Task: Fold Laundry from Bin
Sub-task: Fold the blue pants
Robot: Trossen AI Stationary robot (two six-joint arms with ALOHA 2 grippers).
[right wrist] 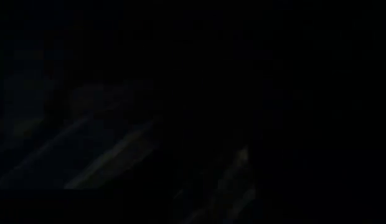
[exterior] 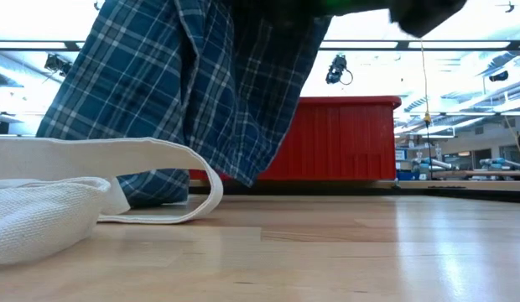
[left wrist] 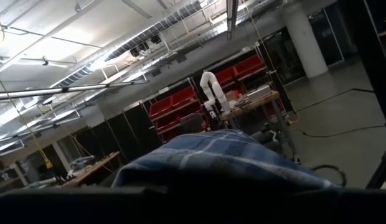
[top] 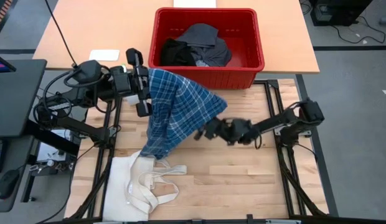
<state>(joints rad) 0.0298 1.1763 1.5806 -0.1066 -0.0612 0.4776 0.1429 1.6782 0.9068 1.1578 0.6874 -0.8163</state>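
Plaid shirt [top: 177,109]: lifted above desk [top: 243,180]
Left end effector [top: 145,87]: gripping shirt edge
Right end effector [top: 205,130]: at shirt, grip unclear

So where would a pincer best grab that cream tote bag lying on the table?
Probably by one long handle of the tote bag, coming straight down from above. The handles lie loose on the wooden table, looping clear of the bag's body, and one arches up, so there's a thin strap to pinch.

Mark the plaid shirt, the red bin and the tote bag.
plaid shirt [top: 174,109]: high view, middle of the hanging cloth.
red bin [top: 208,65]: high view, near wall.
tote bag [top: 127,180]: high view, bag body left of the handles.
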